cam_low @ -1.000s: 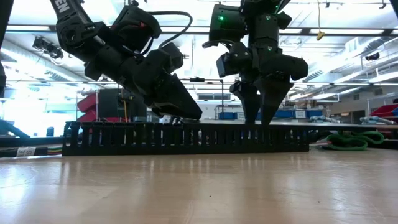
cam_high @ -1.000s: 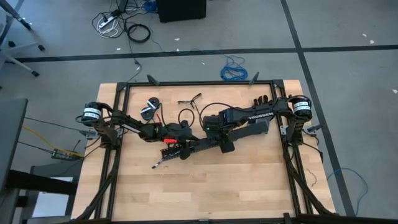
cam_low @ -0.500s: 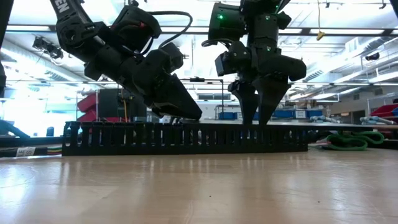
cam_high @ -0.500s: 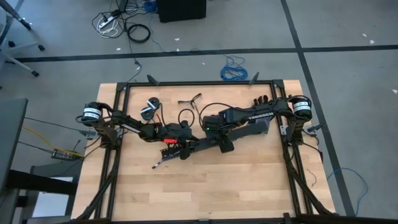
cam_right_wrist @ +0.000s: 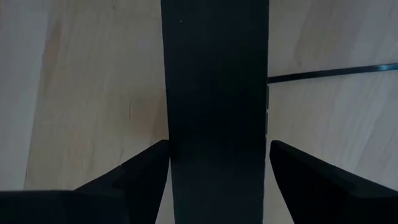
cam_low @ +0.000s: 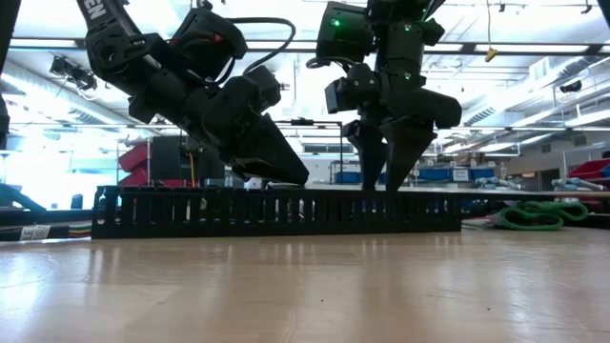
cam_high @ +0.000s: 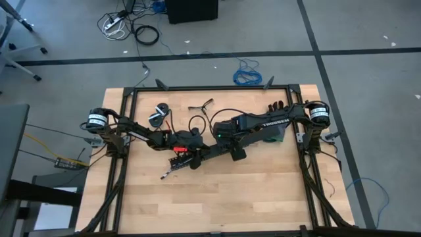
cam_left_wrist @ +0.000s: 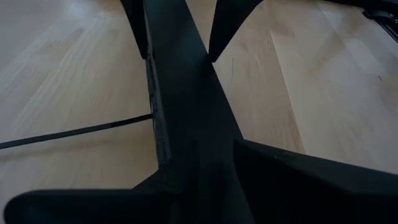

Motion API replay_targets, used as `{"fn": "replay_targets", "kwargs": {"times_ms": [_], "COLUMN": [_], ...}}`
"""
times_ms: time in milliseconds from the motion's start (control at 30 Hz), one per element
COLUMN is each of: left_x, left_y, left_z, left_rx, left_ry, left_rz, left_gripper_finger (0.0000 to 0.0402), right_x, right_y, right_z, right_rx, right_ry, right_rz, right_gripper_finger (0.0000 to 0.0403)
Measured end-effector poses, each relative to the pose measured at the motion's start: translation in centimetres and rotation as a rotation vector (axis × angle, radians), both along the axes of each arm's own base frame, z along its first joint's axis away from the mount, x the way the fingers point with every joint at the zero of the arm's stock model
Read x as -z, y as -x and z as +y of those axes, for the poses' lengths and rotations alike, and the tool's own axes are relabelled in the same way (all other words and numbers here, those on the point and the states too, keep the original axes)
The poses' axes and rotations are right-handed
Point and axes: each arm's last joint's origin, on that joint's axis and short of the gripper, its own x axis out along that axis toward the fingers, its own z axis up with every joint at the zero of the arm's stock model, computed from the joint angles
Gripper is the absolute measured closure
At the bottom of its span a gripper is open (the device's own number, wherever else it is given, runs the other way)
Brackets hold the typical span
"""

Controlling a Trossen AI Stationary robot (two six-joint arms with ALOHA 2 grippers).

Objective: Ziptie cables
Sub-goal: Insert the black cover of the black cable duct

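Note:
A wide black perforated strip (cam_low: pixel 276 211) lies along the middle of the table, and both grippers are on it. My left gripper (cam_low: pixel 291 176) slants down onto its top edge left of the middle. My right gripper (cam_low: pixel 383 181) points down over its right part, with the strip (cam_right_wrist: pixel 214 93) between its fingers. A thin black ziptie (cam_left_wrist: pixel 74 132) lies flat on the wood beside the strip and also shows as a ziptie (cam_right_wrist: pixel 329 71) in the right wrist view. The cables show in the high view. My left gripper is shut on the strip's upper edge (cam_low: pixel 303 187), coming slanting down from the table's left. Its own fingers hide the place of contact, so which wall it has cannot be told. The strip rests on the table. My right gripper has the strip's two long sides (cam_right_wrist: pixel 171 134) between its two fingers (cam_right_wrist: pixel 146 168), which lie across the strip. They come from above, pointing down. The strip stays on the table.
A dark metal frame (cam_high: pixel 210 87) rings the wooden table. A black round tool (cam_high: pixel 158 113) and a forked tool (cam_high: pixel 200 105) lie at the far side. A green coil (cam_low: pixel 534 214) sits to the right. Bare wood (cam_high: pixel 217 197) fills the near half.
My right gripper has rolled a little at the wrist and shifted slightly toward the table's left. The strip's right end has gone that way with it, while its left end has barely moved.

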Motion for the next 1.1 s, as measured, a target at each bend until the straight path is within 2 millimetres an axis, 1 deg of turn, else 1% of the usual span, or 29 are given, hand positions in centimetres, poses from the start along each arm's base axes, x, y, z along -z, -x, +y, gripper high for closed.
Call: {"fn": "replay_targets", "kwargs": {"times_ms": [367, 533, 933, 1100], "left_x": [0.0, 0.0, 0.1, 0.1], "left_y": [0.0, 0.0, 0.0, 0.0], "left_z": [0.0, 0.1, 0.1, 0.1], "left_rx": [-0.013, -0.047, -0.049, -0.049], "left_ry": [0.004, -0.009, -0.009, -0.009], "left_rz": [0.004, 0.005, 0.006, 0.007], "left_gripper_finger": [0.031, 0.031, 0.031, 0.031], "right_x": [0.0, -0.2, -0.3, -0.3], "right_y": [-0.2, -0.5, -1.0, -0.9], "right_z": [-0.1, -0.1, -0.1, -0.1], "right_rx": [-0.012, -0.01, -0.002, 0.016], "right_ry": [0.003, 0.005, 0.005, 0.04], "right_rz": [-0.017, -0.055, -0.111, -0.104], "right_gripper_finger": [0.0131, 0.0131, 0.0131, 0.0131]}}
